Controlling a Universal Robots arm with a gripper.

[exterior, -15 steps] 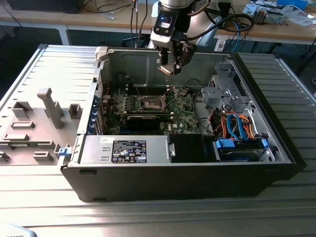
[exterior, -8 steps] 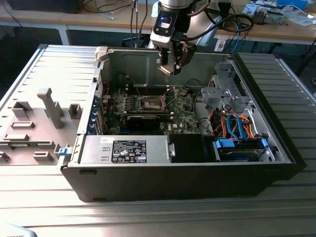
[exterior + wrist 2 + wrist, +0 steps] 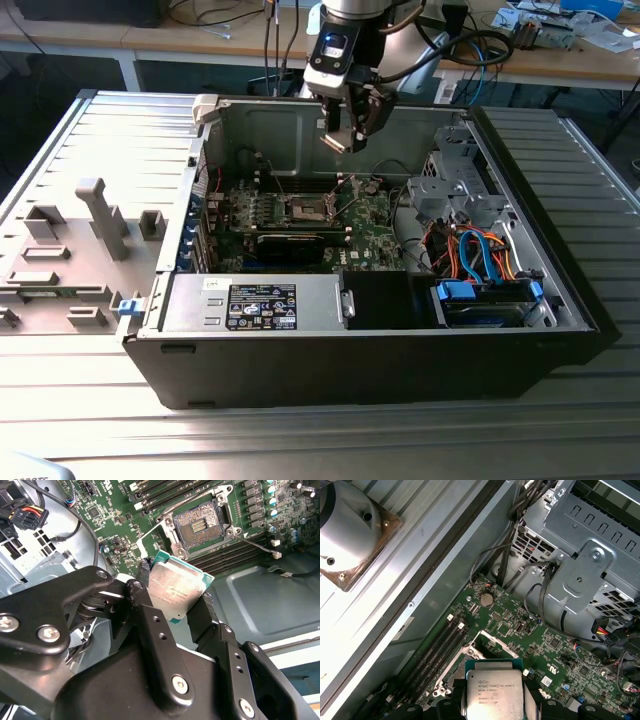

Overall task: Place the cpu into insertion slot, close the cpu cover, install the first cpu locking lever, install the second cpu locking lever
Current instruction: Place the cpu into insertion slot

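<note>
My gripper (image 3: pixel 349 138) pinched the cpu (image 3: pixel 176 591) by its edges, up in the air. In the exterior view, the insertion slot (image 3: pixel 307 208) sat open at about seven o'clock from it. I guessed the cpu was light, stiff and easy to hurt, so edges only.

This is a robotics lab or electronics workshop. An opened computer case (image 3: pixel 380 365) lies on a ribbed metal desk (image 3: pixel 300 440), its green motherboard (image 3: pixel 372 238) bared. Above the case hangs a robot arm (image 3: pixel 345 40), its pincer (image 3: pixel 350 140) clamped on a cpu (image 3: pixel 176 591). Behind the case stand wooden desks (image 3: pixel 150 42) strewn with cables (image 3: pixel 225 15) and loose electronic parts (image 3: pixel 540 30). Beside the case, on the exterior view's left, sit grey fixture blocks (image 3: pixel 105 215).
</note>
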